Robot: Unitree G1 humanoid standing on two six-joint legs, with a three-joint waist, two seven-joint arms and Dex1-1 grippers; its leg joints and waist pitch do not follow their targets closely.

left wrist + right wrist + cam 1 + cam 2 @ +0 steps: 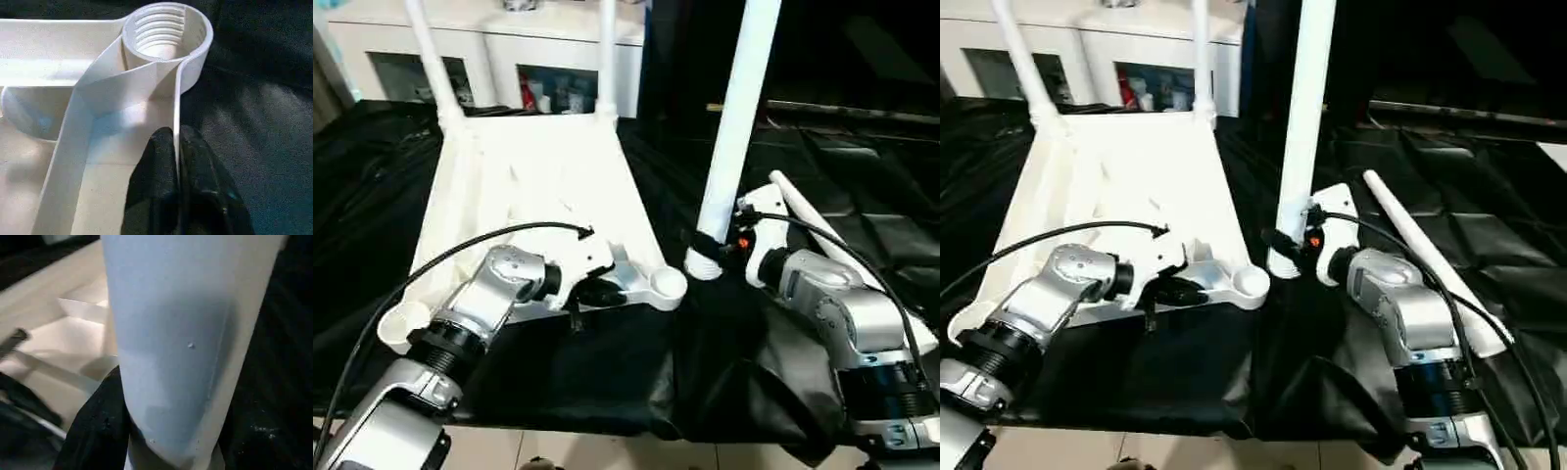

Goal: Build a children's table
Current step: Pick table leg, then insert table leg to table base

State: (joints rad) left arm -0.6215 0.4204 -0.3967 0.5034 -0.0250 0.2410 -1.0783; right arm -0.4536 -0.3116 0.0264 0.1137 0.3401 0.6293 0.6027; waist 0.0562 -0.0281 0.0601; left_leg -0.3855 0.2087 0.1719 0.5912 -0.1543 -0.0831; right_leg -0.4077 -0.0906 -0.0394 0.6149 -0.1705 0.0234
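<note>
The white table top (538,186) lies upside down on a black cloth, ribs facing up. Two white legs (431,59) (606,59) stand in its far corner sockets. My left gripper (597,292) is shut on the thin near rim wall, one finger on each side, just short of the empty threaded near-right socket (166,29). The near-left socket (396,328) is empty too. My right gripper (710,245) is shut on a third leg (739,117), held upright with its lower end just right of the near-right socket (666,283). A fourth leg (1391,204) lies on the cloth to the right.
The black cloth (607,382) covers the work surface and ends at its front edge near my forearms. A white cabinet (509,49) with shelves of small items stands behind the table top. Dark space lies at the back right.
</note>
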